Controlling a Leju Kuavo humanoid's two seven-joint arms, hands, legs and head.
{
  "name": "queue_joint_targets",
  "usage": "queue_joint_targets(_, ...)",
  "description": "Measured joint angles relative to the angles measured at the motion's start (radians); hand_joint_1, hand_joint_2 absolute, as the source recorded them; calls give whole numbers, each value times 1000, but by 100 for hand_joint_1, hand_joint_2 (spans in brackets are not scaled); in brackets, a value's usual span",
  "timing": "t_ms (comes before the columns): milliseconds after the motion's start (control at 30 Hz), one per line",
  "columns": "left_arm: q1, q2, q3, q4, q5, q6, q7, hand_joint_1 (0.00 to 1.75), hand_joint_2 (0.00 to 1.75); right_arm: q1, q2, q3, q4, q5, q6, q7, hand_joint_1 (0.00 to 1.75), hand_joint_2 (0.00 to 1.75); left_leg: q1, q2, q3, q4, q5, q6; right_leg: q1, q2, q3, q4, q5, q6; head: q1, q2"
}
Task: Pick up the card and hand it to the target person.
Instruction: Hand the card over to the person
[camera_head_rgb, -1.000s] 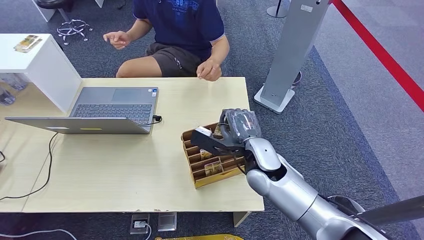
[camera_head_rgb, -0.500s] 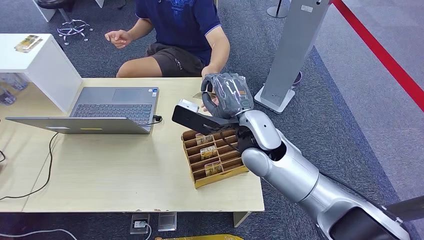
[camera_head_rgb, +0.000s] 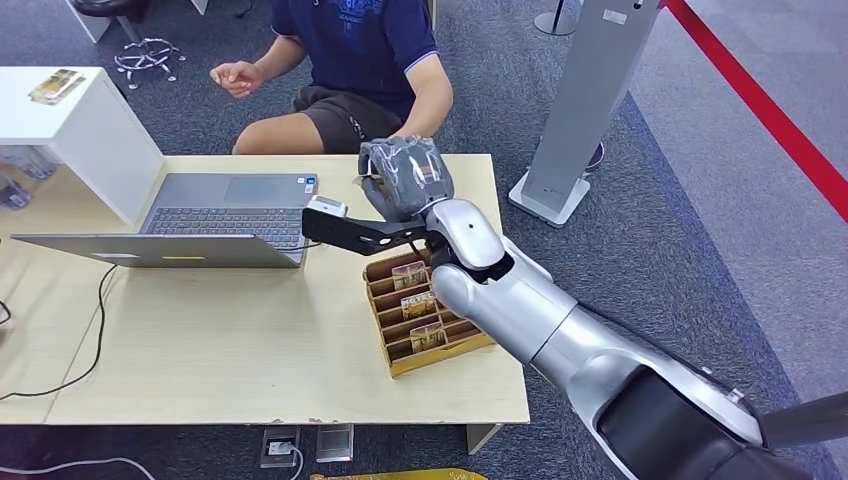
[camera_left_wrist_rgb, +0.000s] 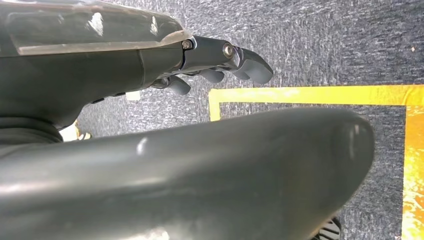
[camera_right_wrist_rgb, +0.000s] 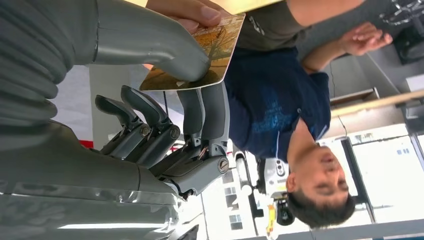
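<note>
The right hand (camera_right_wrist_rgb: 165, 90) pinches the card (camera_right_wrist_rgb: 200, 52) between thumb and fingers, holding it out so the person's hand (camera_right_wrist_rgb: 187, 12) can take it.

Office – laptop (camera_head_rgb: 225, 215), desk (camera_head_rgb: 250, 350), grey carpet (camera_head_rgb: 680, 230)

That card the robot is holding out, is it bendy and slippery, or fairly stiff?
Probably fairly stiff: the card juts out flat past the right hand without drooping. It looks thin and is likely light, since a pinch between the thumb and fingers carries it. Its printed face seems slightly glossy, so it might slide; the person's hand touches its far edge.
</note>
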Motion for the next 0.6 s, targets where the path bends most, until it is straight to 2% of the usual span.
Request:
queue_joint_targets(33, 0, 0, 0, 0, 2, 1, 1, 0, 0, -2, 11, 5, 22, 1, -1, -2, 175, 175, 0, 0, 0, 0, 0, 0, 0, 0, 0, 0, 0, 0, 0, 0)
queue_joint_targets(167, 1, 0, 0, 0, 6, 5, 5, 0, 0, -7, 38, 21, 87, 8, -2, -3, 0, 175, 0, 0, 0, 0, 0, 0, 0, 0, 0, 0, 0, 0, 0, 0)
queue_joint_targets(600, 2, 0, -6, 0, 15, 6, 3, 0, 0, -10, 57, 46, 158, 18, -13, 14, 0, 175, 0, 0, 1, 0, 0, 0, 0, 0, 0, 0, 0, 0, 0, 0)
